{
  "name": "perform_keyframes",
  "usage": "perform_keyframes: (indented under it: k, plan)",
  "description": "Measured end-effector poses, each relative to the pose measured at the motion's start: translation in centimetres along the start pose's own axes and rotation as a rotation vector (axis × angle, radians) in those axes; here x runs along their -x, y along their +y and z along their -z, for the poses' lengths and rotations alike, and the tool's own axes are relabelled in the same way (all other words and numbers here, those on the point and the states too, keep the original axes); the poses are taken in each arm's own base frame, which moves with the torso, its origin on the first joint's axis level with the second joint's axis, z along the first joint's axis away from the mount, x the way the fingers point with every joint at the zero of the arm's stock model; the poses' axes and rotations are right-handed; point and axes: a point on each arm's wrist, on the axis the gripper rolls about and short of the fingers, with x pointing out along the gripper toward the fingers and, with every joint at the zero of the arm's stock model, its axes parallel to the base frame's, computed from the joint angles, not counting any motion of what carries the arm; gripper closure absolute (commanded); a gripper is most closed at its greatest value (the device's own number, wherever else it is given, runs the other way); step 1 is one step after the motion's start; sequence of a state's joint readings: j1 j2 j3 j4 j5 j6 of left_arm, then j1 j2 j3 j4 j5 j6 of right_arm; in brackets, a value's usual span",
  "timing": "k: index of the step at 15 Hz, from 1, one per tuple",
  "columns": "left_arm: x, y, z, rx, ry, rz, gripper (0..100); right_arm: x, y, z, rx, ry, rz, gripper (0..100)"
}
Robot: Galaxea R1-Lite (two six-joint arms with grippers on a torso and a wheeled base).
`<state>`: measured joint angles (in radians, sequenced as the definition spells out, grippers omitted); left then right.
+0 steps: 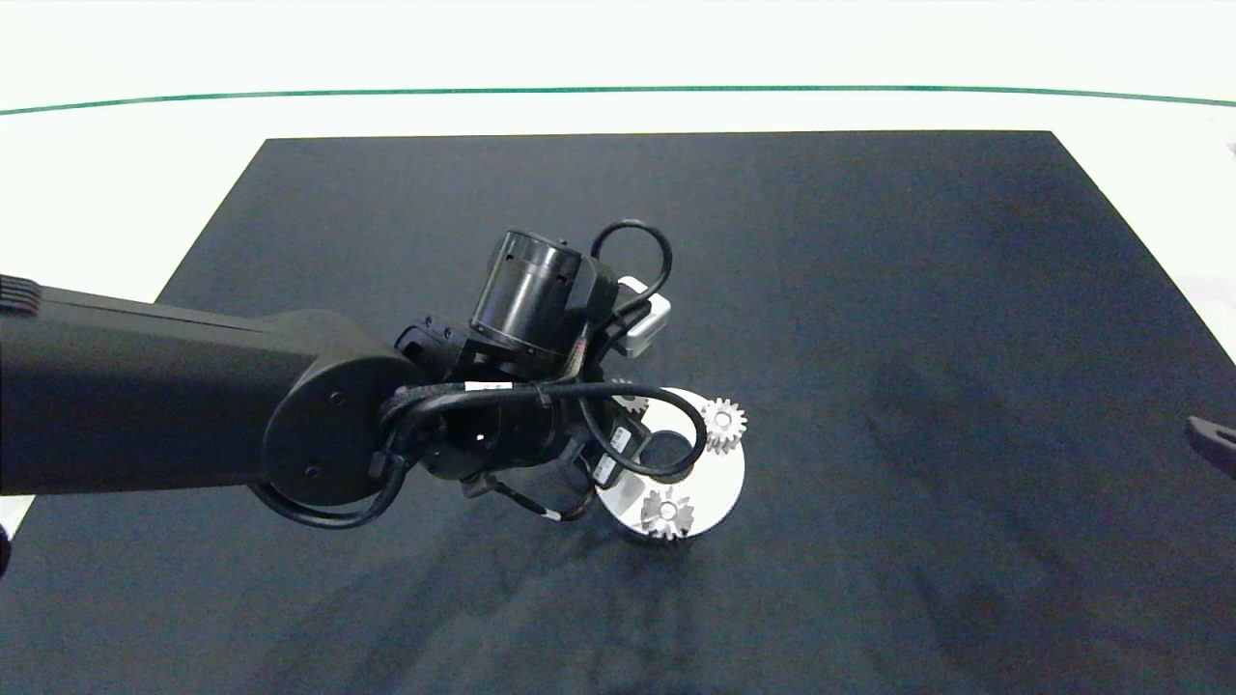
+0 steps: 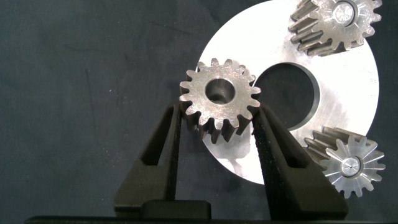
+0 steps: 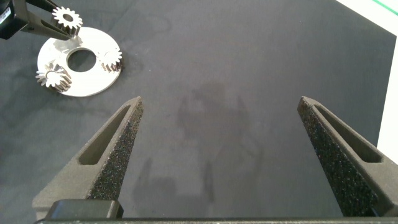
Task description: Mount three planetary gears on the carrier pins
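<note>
Your tabletop (image 1: 869, 290) is covered by a dark mat. The left arm reaches in over the white disc (image 2: 348, 112) near the mat's middle. Left claw (image 2: 217, 134) grips 1 gear (image 2: 219, 96) between its fingers, held at the disc's edge beside the centre hole. 2 other gears (image 2: 336, 22) (image 2: 348, 163) sit on the disc. Right claw (image 3: 221, 149) hangs spread wide, well apart, holding nothing.
</note>
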<state>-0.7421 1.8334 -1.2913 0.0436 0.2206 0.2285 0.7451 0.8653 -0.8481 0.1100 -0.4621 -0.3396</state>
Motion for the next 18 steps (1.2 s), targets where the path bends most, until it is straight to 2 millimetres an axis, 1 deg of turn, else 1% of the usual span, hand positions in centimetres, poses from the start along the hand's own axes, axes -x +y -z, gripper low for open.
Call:
perform_keyframes:
  k: [4,6,12,15,18]
  plan:
    - [0.6,0.2,0.1,0.014,-0.013,-0.007,96,0.0,0.0,0.1,0.001,0.002,0.000,0]
    - [0.9,0.2,0.1,0.024,-0.057,-0.018,96,0.0,0.0,0.1,0.000,0.000,0.000,0]
    - [0.9,-0.1,1.6,0.060,-0.139,-0.039,96,0.0,0.1,0.3,0.015,0.006,-0.004,0]
    - [1.1,0.3,1.9,0.082,-0.210,-0.065,96,0.0,0.1,0.3,0.016,0.008,-0.005,0]
    - [1.4,0.8,2.9,0.094,-0.207,-0.082,96,-0.1,0.2,0.5,0.021,0.015,-0.007,0]
